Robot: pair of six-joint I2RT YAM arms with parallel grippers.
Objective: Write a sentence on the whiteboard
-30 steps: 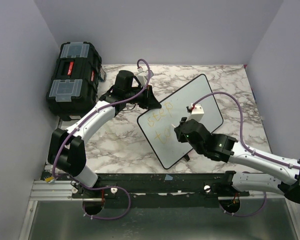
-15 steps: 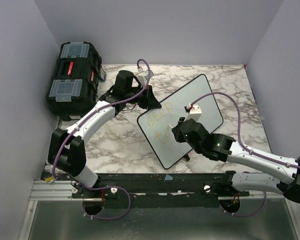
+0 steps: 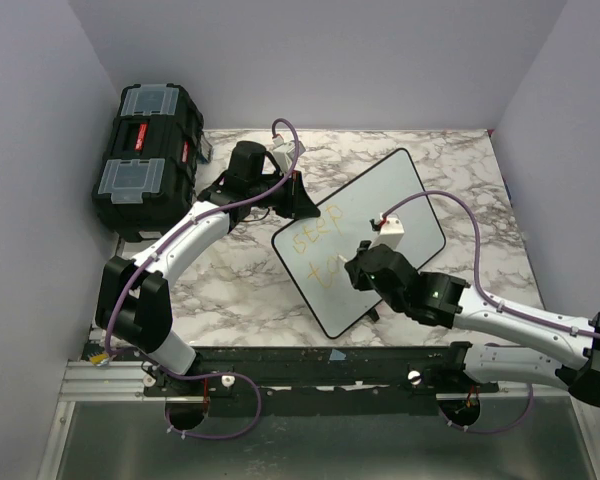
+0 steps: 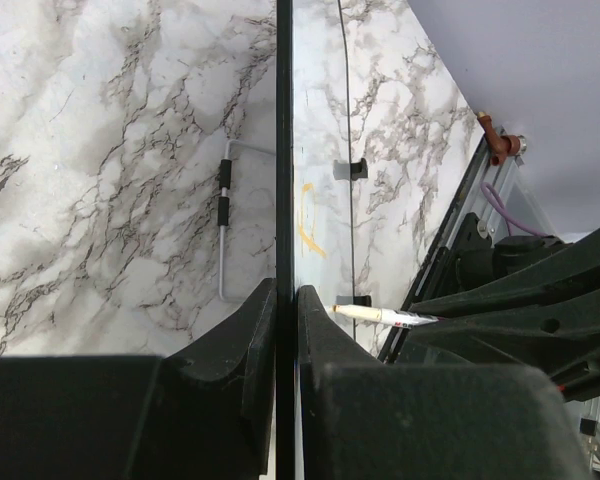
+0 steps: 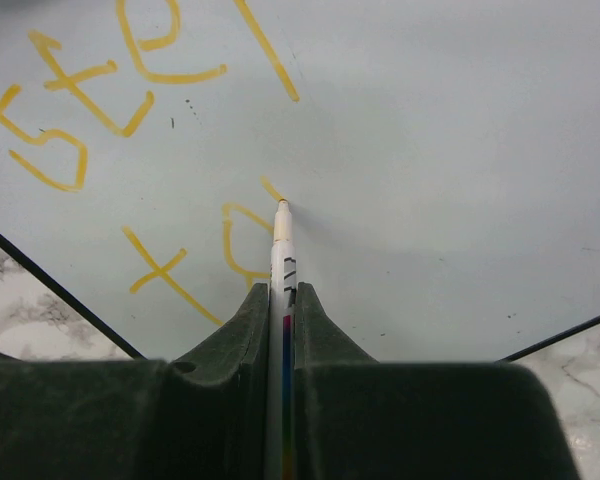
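Observation:
The whiteboard (image 3: 400, 200) lies slanted across the marble table, black-rimmed. The sentence (image 3: 318, 242) is yellow-orange: one word on the top line and two letters under it (image 3: 325, 272). My left gripper (image 3: 302, 200) is shut on the board's far-left rim; in the left wrist view its jaws (image 4: 285, 300) pinch the rim (image 4: 284, 150) edge-on. My right gripper (image 3: 358, 268) is shut on a white marker. In the right wrist view the gripper (image 5: 282, 295) holds the marker (image 5: 282, 260) with its tip touching the board (image 5: 430, 150) at the end of the second line (image 5: 200, 255).
A black toolbox (image 3: 145, 160) with clear lid compartments stands at the far left, close behind my left arm. Grey walls close in the table on three sides. A thin metal wire bracket (image 4: 223, 230) lies on the marble next to the board's rim.
My right gripper has shifted a little toward the near edge with the marker on the second line. The board has turned very slightly. The left gripper keeps its hold.

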